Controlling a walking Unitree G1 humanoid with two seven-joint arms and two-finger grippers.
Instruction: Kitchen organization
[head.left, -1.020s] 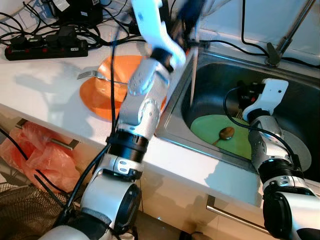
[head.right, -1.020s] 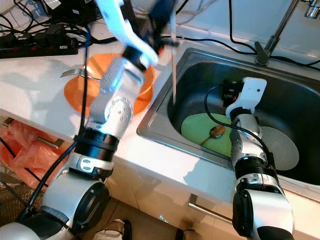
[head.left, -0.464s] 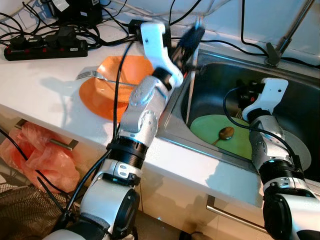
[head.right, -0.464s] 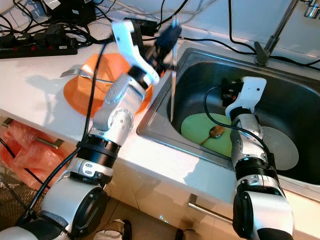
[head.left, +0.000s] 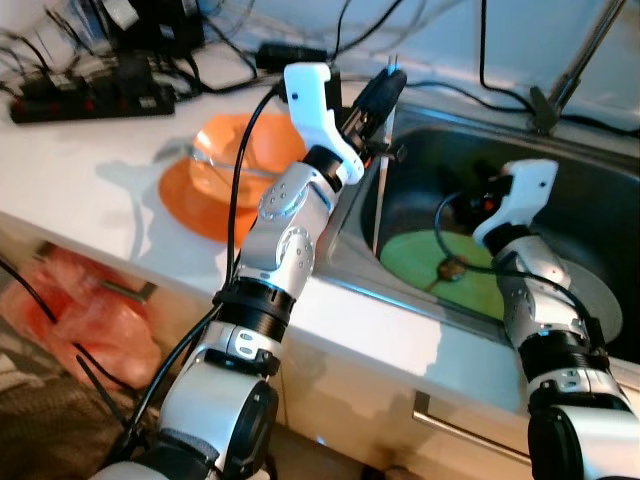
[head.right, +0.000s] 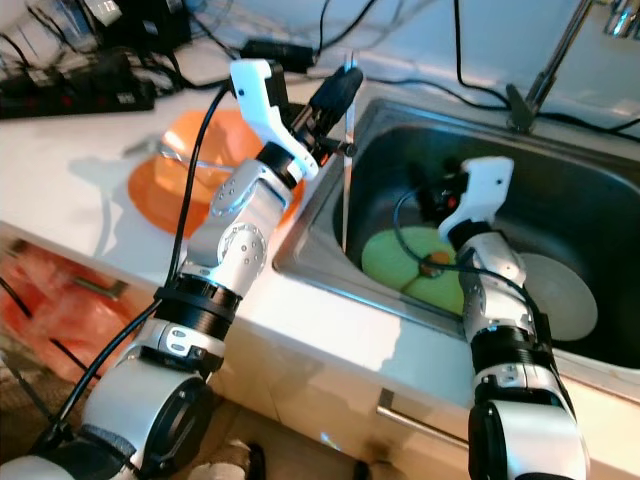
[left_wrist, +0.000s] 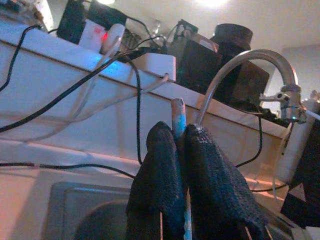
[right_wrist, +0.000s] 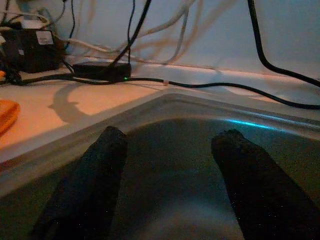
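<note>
On the white counter (head.left: 90, 170) an orange plate (head.left: 200, 195) carries an orange bowl (head.left: 240, 150) with a fork (head.left: 185, 150) across it. Beside it, the left gripper (head.left: 383, 90) pinches a thin chopstick (head.left: 380, 195) hanging upright into the sink (head.left: 420, 150). Inside the sink, a green plate (head.left: 440, 275) holds a spoon (head.left: 450, 268); the right gripper (right_wrist: 167, 180) hovers above, fingers spread.
</note>
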